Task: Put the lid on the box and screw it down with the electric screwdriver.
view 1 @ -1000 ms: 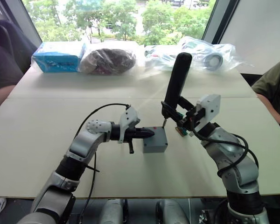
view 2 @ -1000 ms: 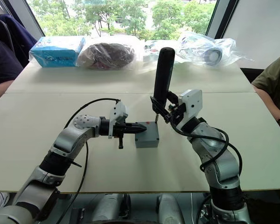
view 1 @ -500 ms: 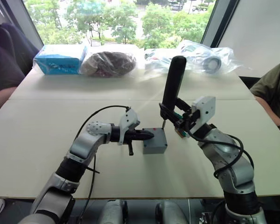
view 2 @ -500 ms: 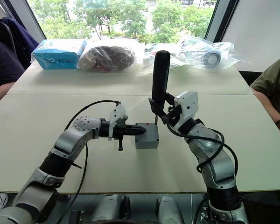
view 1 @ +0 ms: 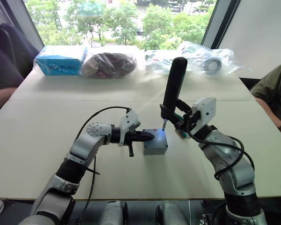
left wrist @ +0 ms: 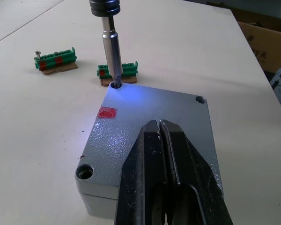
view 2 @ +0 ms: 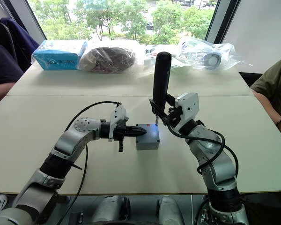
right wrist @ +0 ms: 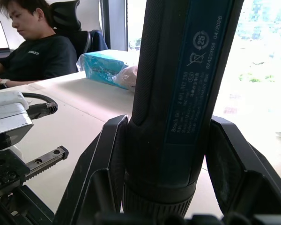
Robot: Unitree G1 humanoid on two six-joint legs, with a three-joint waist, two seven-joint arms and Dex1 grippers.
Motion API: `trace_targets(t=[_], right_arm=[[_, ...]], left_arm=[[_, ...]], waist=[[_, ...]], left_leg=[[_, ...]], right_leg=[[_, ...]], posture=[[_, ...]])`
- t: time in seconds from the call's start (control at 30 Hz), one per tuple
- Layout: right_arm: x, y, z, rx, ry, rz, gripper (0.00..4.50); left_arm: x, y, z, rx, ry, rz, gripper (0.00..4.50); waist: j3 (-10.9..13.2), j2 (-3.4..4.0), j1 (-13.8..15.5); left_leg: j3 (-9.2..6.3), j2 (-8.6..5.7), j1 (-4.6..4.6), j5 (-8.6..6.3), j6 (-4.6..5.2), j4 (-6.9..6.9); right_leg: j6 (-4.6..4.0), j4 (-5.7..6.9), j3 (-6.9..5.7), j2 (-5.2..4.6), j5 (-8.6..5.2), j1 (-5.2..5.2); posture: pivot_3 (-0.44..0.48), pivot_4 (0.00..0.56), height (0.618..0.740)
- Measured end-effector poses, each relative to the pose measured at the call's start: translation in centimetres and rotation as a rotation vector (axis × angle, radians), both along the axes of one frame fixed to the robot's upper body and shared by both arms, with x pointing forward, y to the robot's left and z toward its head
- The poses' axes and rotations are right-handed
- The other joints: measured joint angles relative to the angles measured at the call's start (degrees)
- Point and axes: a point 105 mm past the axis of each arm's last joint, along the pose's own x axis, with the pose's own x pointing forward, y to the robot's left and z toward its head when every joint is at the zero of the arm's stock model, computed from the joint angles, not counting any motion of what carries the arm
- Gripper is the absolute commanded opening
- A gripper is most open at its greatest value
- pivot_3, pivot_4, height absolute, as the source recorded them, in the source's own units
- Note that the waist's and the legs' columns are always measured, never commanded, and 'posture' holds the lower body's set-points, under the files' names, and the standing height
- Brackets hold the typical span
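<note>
While my left gripper [left wrist: 160,133] presses its closed fingers on the lid [left wrist: 154,122] atop the box [view 1: 154,142], my right gripper [right wrist: 171,164] clamps the electric screwdriver [view 1: 173,86] upright. Its bit sits in a far corner screw hole.

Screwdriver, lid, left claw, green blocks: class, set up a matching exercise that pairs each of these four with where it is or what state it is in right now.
Column A
1. screwdriver
2. lid
3. left claw
4. green blocks

Column B
a. lying loose on the table beyond the box
b. shut, pressing down on the grey top
c. upright in the right claw, bit in a corner hole
d. seated on the box, blue light on it

Pairs: 1-c, 2-d, 3-b, 4-a
</note>
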Motion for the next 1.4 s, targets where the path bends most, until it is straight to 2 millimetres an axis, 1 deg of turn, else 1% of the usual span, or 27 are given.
trace_targets(t=[0.17,0.27,0.43,0.53,0.57,0.6,0.7,0.77,0.8,0.87,0.93,1.0,1.07,1.13,1.2,1.23,1.3,1.4], right_arm=[[0.0,-0.3,0.5,0.015,-0.021,-0.005,1.89],[0.2,-0.8,0.9,0.037,0.003,-0.012,1.89],[0.8,-1.2,2.5,-0.02,0.057,0.013,1.89],[1.4,-2.3,4.9,-0.022,0.05,-0.02,1.89],[1.7,-2.6,5.9,0.014,0.059,-0.031,1.89],[2.0,-3.0,7.3,0.073,0.067,-0.039,1.89],[2.6,-4.1,9.9,0.185,0.085,-0.055,1.89],[3.0,-4.9,10.8,0.233,0.121,-0.07,1.89],[3.2,-5.4,10.8,0.244,0.15,-0.079,1.89],[3.7,-6.6,10.1,0.222,0.233,-0.126,1.89],[4.0,-8.4,9.0,0.144,0.301,-0.205,1.89],[4.1,-11.4,6.9,0.014,0.404,-0.328,1.89],[3.6,-13.5,5.0,-0.042,0.508,-0.394,1.89],[2.3,-15.2,2.0,-0.083,0.711,-0.422,1.89],[1.5,-15.7,0.0,-0.065,0.853,-0.407,1.89],[1.1,-15.5,-0.8,-0.044,0.914,-0.377,1.89],[0.7,-15.5,-1.6,-0.01,0.995,-0.323,1.89],[-0.1,-16.9,-2.7,-0.012,1.101,-0.331,1.89]], left_arm=[[0.1,0.0,-0.1,-0.003,0.002,0.0,0.0],[0.2,0.0,0.0,-0.004,0.003,0.001,0.0],[0.5,0.1,0.2,-0.013,0.009,0.007,0.0],[1.1,0.5,0.5,-0.034,0.02,0.03,0.0],[1.3,0.6,0.6,-0.04,0.026,0.042,0.0],[1.6,0.6,0.8,-0.05,0.042,0.063,0.0],[2.4,0.3,1.4,-0.066,0.108,0.112,0.0],[3.0,0.4,2.2,-0.093,0.137,0.157,0.0],[3.3,0.6,2.7,-0.114,0.129,0.178,0.0],[3.9,1.0,4.3,-0.178,0.098,0.21,0.0],[4.1,1.3,6.3,-0.233,0.048,0.213,0.0],[3.6,1.9,8.6,-0.23,-0.036,0.177,0.0],[2.9,2.3,9.4,-0.173,-0.09,0.134,0.0],[1.4,2.7,8.7,-0.054,-0.123,0.052,0.0],[0.4,2.5,7.6,0.006,-0.104,-0.013,0.0],[-0.2,2.3,7.0,0.03,-0.084,-0.052,0.0],[-1.1,2.0,6.5,0.065,-0.073,-0.117,0.0],[-2.2,1.6,6.3,0.084,-0.062,-0.182,0.0]], waist=[[0.0,0.0,0.02],[0.01,0.02,-0.01],[0.17,0.22,0.04],[0.39,0.38,-0.09],[0.48,0.39,-0.16],[0.58,0.45,-0.26],[0.65,0.44,-0.33],[0.66,0.45,-0.38],[0.66,0.45,-0.39],[0.68,0.47,-0.3],[0.82,0.49,-0.08],[0.89,0.51,0.06],[0.9,0.54,0.0],[0.92,0.56,-0.17],[0.94,0.6,-0.55],[1.01,0.61,-0.78],[1.16,0.62,-1.13],[1.29,0.64,-1.06]], left_leg=[[-0.01,-0.11,0.01,0.01,-0.01,-0.17],[-0.01,-0.16,0.01,0.02,-0.04,-0.32],[0.0,-0.28,-0.02,0.05,-0.08,-0.5],[0.01,-0.33,-0.14,0.06,-0.07,-0.54],[0.01,-0.32,-0.15,0.06,-0.07,-0.55],[0.0,-0.32,-0.2,0.07,-0.08,-0.55],[-0.02,-0.33,-0.47,0.1,-0.09,-0.54],[-0.02,-0.34,-0.82,0.13,-0.11,-0.52],[-0.02,-0.34,-0.92,0.14,-0.11,-0.51],[0.0,-0.34,-0.99,0.14,-0.11,-0.52],[0.02,-0.37,-1.05,0.14,-0.1,-0.51],[0.02,-0.47,-1.06,0.13,-0.07,-0.53],[0.1,-0.51,-1.04,0.11,-0.05,-0.53],[0.12,-0.51,-1.01,0.11,-0.04,-0.55],[0.16,-0.51,-0.97,0.11,-0.03,-0.54],[0.14,-0.5,-0.98,0.12,-0.03,-0.54],[0.1,-0.49,-0.98,0.12,-0.03,-0.54],[0.08,-0.53,-1.0,0.11,-0.01,-0.54]], right_leg=[[-0.03,-0.02,-0.01,-0.14,-0.02,-0.04],[-0.04,-0.05,0.0,-0.22,-0.02,-0.1],[-0.05,-0.07,0.0,-0.37,-0.02,-0.25],[-0.04,-0.07,0.0,-0.41,-0.01,-0.4],[-0.03,-0.06,0.0,-0.4,-0.01,-0.41],[-0.01,-0.04,-0.01,-0.4,0.01,-0.46],[0.19,-0.03,-0.06,-0.37,0.11,-0.67],[0.22,0.0,-0.08,-0.34,0.13,-1.0],[0.23,0.0,-0.09,-0.3,0.14,-1.09],[0.24,-0.01,-0.1,-0.25,0.14,-1.13],[0.24,-0.04,-0.12,-0.23,0.14,-1.17],[0.26,-0.06,-0.12,-0.15,0.12,-1.16],[0.27,-0.05,-0.11,-0.14,0.11,-1.17],[0.28,-0.07,-0.1,-0.13,0.11,-1.16],[0.28,-0.02,-0.05,-0.12,0.11,-1.16],[0.29,-0.01,-0.05,-0.11,0.12,-1.18],[0.29,-0.01,-0.05,-0.07,0.12,-1.18],[0.33,-0.04,-0.04,-0.07,0.09,-1.16]], posture=[[0.0,0.15,0.74],[0.0,0.15,0.74],[0.0,0.15,0.74],[0.0,0.15,0.74],[0.0,0.15,0.74],[0.0,0.15,0.74],[0.0,0.15,0.74],[0.0,0.15,0.74],[0.0,0.15,0.74],[0.0,0.15,0.74],[0.0,0.15,0.74],[0.0,0.15,0.74],[0.0,0.15,0.74],[0.0,0.15,0.74],[0.0,0.15,0.74],[0.0,0.15,0.74],[0.0,0.15,0.74],[0.0,0.15,0.74]])
